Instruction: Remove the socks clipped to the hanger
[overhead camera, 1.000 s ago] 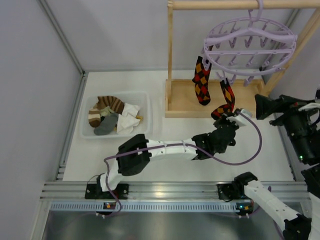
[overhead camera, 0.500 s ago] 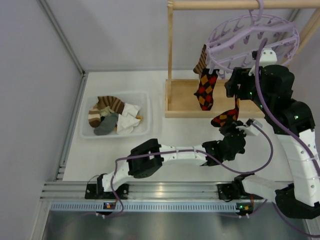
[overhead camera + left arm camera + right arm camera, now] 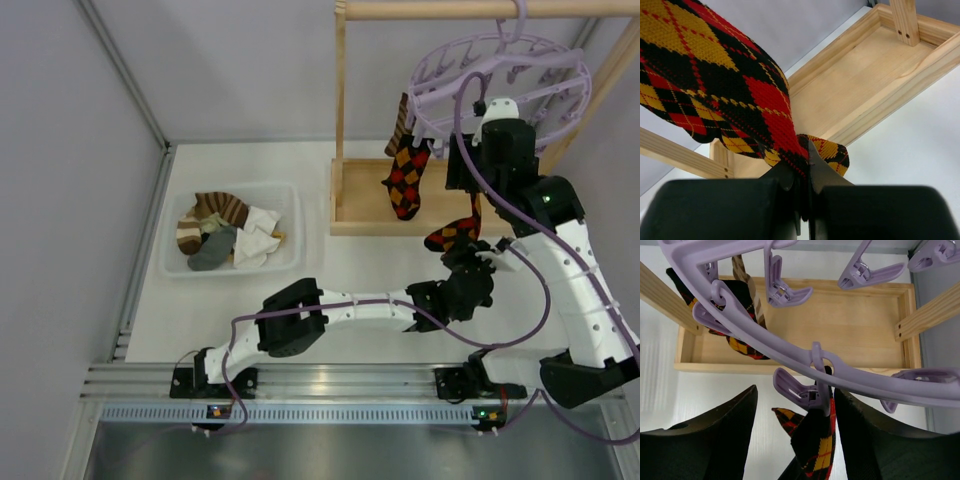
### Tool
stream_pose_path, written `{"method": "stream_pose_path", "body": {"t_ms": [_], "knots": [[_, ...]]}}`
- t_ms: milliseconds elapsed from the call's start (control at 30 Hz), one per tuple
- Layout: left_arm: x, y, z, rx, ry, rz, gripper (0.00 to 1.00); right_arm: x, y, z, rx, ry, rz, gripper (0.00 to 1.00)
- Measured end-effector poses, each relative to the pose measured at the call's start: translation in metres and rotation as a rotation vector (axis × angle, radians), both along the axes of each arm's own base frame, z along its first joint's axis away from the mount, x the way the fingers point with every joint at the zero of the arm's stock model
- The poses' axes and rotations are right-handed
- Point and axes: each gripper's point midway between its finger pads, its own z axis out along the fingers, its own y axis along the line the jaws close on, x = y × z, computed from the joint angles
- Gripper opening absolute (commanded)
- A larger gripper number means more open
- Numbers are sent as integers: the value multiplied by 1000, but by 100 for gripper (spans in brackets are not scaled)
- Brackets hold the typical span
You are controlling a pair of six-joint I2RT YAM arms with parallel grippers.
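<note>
1. My left gripper point(image 3: 805, 172) is closed tight. Its two fingers pinch the lower tip of a diamond sock point(image 3: 715, 90) in red, black and orange, and a fold of the fabric bulges out just past the fingertips
2. From that pinch the diamond sock runs up to the hanger point(image 3: 875, 380), where a clip point(image 3: 800, 392) on the near rim holds its top end. My left gripper sits below the hanger, on its near side
3. My right gripper point(image 3: 795, 440) is spread wide and raised to the near rim of the hanger. One finger stands on each side of the clip and of the diamond sock hanging from it. I cannot tell whether either finger touches them
4. The hanger is a lavender ring with spokes and many dangling clips. Most of the clips I can see hold nothing, and its hook goes over the top bar of a wooden rack point(image 3: 340, 110)
5. On the left rim of the hanger a second diamond sock point(image 3: 404, 178) hangs clipped, with a striped sock point(image 3: 402, 120) in brown and tan just beside it, partly in front of it from my right wrist
6. The flat wooden base of the rack lies under the hanger, resting on the white table point(image 3: 350, 262)
7. Well to the left of the hanger, a clear bin point(image 3: 292, 215) stands on the table and holds loose socks point(image 3: 222, 232): brown-striped, white and grey ones in a heap
</note>
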Motion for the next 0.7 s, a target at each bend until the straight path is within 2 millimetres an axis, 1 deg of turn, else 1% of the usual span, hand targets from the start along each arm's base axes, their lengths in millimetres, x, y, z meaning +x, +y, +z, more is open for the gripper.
{"method": "stream_pose_path", "body": {"t_ms": [33, 100, 200, 367, 533, 667, 700], "knots": [[0, 0, 0, 1, 0, 0, 0, 2, 0, -6, -8, 16, -2, 59], [0, 0, 0, 1, 0, -1, 0, 4, 0, -11, -18, 29, -10, 57], [0, 0, 0, 1, 0, -1, 0, 7, -4, -9, -29, 15, -28, 55], [-1, -1, 0, 1, 0, -3, 0, 12, -9, -1, -40, -24, -65, 54], [-2, -1, 0, 0, 0, -4, 0, 15, -12, 0, -50, -33, -81, 54], [-2, -1, 0, -4, 2, -4, 0, 19, -10, 0, -50, -41, -82, 49], [-2, -1, 0, -6, 2, -5, 0, 20, -10, -1, -51, -42, -83, 47]]}}
